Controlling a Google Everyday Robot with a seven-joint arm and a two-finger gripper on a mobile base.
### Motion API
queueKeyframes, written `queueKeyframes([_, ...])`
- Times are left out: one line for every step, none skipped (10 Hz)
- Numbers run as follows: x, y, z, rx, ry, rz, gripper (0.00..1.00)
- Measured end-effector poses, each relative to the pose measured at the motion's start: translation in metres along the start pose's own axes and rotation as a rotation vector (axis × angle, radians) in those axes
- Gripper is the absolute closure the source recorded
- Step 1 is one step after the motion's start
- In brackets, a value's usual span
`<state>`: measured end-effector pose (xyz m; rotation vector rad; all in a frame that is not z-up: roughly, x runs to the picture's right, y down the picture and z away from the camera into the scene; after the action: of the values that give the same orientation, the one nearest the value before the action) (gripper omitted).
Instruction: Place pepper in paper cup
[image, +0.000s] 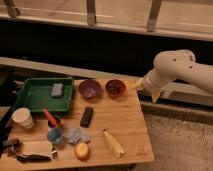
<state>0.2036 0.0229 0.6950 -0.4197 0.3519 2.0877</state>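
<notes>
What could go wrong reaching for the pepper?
The gripper hangs beyond the table's right edge, far from the pepper; reaching across could knock the purple bowl or red bowl. The pepper rests on the small dark cup, so a grasp may tip it. The paper cup at the left edge could be pushed off.

Table (120, 127) = wood, matt, w/ plank lines. Green tray (33, 104) looks plastic, slight sheen. Paper cup (22, 118): cream ribbed paper, matt. Pepper (49, 117): smooth red-orange skin. Arm (175, 67) shell smooth, white, plastic-like, semi-gloss. Gripper (142, 85) at its end, off table's far right corner, beside reddish bowl (115, 87); finish unclear.
</notes>
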Motion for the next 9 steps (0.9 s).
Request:
queueKeyframes([0.000, 0.000, 0.000, 0.000, 0.000, 0.000, 0.26])
queueKeyframes([0.000, 0.000, 0.000, 0.000, 0.000, 0.000, 0.26])
queueKeyframes([0.000, 0.000, 0.000, 0.000, 0.000, 0.000, 0.26])
queueKeyframes([0.000, 0.000, 0.000, 0.000, 0.000, 0.000, 0.26])
queueKeyframes([0.000, 0.000, 0.000, 0.000, -0.001, -0.001, 0.26])
queueKeyframes([0.000, 0.000, -0.001, 0.002, -0.008, -0.006, 0.26])
queueKeyframes([0.003, 0.004, -0.005, 0.005, -0.018, -0.028, 0.26])
queueKeyframes([0.008, 0.013, -0.004, 0.006, -0.020, -0.064, 0.26])
queueKeyframes([0.016, 0.030, -0.001, 0.007, -0.018, -0.112, 0.26])
